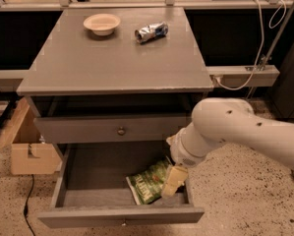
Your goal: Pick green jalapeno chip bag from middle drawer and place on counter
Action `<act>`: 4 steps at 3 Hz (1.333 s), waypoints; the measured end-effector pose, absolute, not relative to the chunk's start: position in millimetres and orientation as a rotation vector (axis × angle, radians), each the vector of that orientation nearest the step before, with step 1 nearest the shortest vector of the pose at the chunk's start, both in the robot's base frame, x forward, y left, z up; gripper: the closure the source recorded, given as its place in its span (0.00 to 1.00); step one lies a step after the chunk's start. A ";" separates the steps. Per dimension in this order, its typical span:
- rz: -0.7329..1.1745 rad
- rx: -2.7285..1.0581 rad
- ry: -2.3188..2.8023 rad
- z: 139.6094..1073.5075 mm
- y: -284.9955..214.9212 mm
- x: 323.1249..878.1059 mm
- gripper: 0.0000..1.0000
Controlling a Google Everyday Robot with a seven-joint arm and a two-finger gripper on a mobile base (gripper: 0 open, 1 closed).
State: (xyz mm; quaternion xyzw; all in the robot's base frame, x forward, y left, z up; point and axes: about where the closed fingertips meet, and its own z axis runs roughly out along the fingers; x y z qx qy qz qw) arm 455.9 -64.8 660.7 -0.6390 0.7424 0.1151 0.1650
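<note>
Green jalapeno chip bag point(147, 186) lies flat on the floor of the open middle drawer point(95, 173), low in the middle of the frame, near the drawer's right side and its front wall. It looks light and puffy, with thin crinkly skin that bends and slides easily. The chips inside would break if squeezed hard. The robot's hand point(174, 180) is down in the drawer at the right end of the bag, just below the fat white arm point(225, 129). The hand is apart, not pinching the bag, though the arm hides part of it. A good spot to grab is probably the flat sealed edge at the right end, or a pinch across the soft middle. The grip should be gentle, since a slick bag can slip out. The tabletop point(112, 63) fills the upper middle of the frame. A small cream bowl point(102, 23) and a crumpled silver-and-blue can point(150, 32) sit near its back edge. The front part looks like the easy place to set the bag down.
</note>
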 end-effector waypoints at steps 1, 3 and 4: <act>0.394 -1.780 2.108 595.5 -38.3 461.9 0.00; 0.449 -1.728 2.112 536.3 -10.4 479.6 0.00; 0.397 -1.746 2.127 519.3 -10.8 493.2 0.00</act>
